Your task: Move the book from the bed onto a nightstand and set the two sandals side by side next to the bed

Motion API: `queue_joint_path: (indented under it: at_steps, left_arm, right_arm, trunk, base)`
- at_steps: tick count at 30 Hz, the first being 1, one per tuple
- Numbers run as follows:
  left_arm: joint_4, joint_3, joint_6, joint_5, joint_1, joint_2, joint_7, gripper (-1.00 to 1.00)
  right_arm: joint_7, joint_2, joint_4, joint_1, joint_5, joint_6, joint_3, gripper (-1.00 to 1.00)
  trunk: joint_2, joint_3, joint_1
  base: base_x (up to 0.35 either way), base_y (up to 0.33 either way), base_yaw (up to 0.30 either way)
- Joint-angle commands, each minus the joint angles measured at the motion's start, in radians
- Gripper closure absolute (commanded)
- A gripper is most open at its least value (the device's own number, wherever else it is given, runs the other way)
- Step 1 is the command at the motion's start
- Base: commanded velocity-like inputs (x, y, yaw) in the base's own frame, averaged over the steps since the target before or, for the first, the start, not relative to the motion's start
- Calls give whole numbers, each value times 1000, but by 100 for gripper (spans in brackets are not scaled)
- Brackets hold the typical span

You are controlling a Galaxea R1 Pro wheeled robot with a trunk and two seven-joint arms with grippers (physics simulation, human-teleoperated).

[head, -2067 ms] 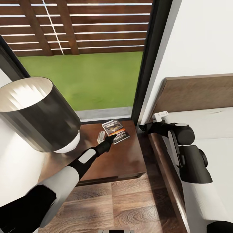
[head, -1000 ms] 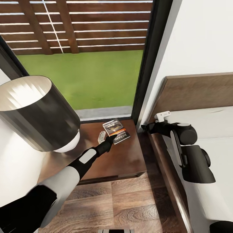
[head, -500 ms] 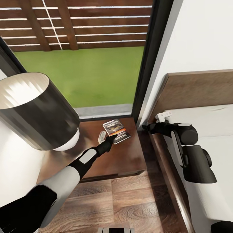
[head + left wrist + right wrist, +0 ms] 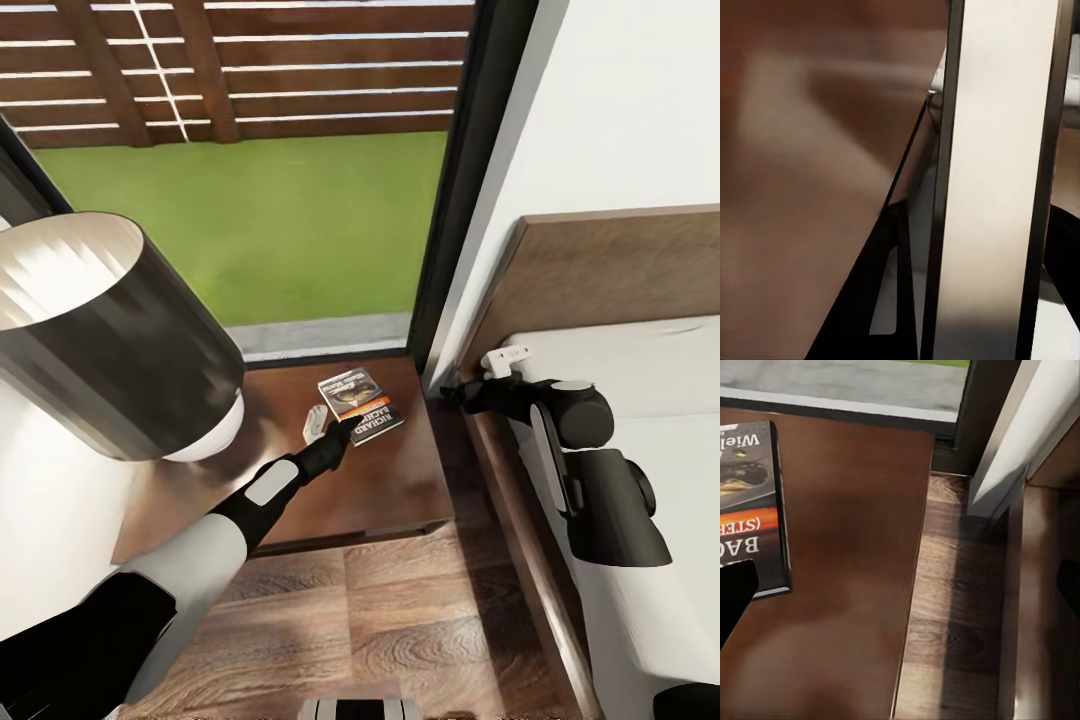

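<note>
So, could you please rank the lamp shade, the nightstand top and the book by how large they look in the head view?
1. Dark cylindrical lamp shade, though it sits nearest the camera, so its lead is unsure.
2. Glossy reddish-brown wooden nightstand top.
3. Small dark paperback book with an orange band, clearly smallest.

Your left arm stretches forward, its left gripper's state unclear. Your right arm is bent sharply, its right gripper point(image 4: 497, 362) pointing left, state unclear.

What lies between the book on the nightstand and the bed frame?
In the head view, bare nightstand top runs from the book to its edge, then a narrow strip of wood floor before the bed frame. The right wrist view shows likewise.
</note>
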State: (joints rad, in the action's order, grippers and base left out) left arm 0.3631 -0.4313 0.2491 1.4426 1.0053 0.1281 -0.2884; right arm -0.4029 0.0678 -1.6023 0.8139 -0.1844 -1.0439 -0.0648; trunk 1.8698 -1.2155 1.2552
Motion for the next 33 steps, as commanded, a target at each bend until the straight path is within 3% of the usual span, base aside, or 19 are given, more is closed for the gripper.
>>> queue_joint_path:
  at_steps: [1, 33]
  left_arm:
    - [-1, -4, 2, 10, 1, 0, -4, 100]
    - [-1, -4, 2, 11, 1, -3, -21, 100]
  right_arm:
    - [-8, 1, -1, 1, -10, -3, -1, -100]
    - [-10, -2, -1, 10, -10, -3, -3, -100]
  trunk:
    - [0, -2, 0]
    - [0, -53, 0]
  base:
    - [0, 0, 0]
    - [0, 0, 0]
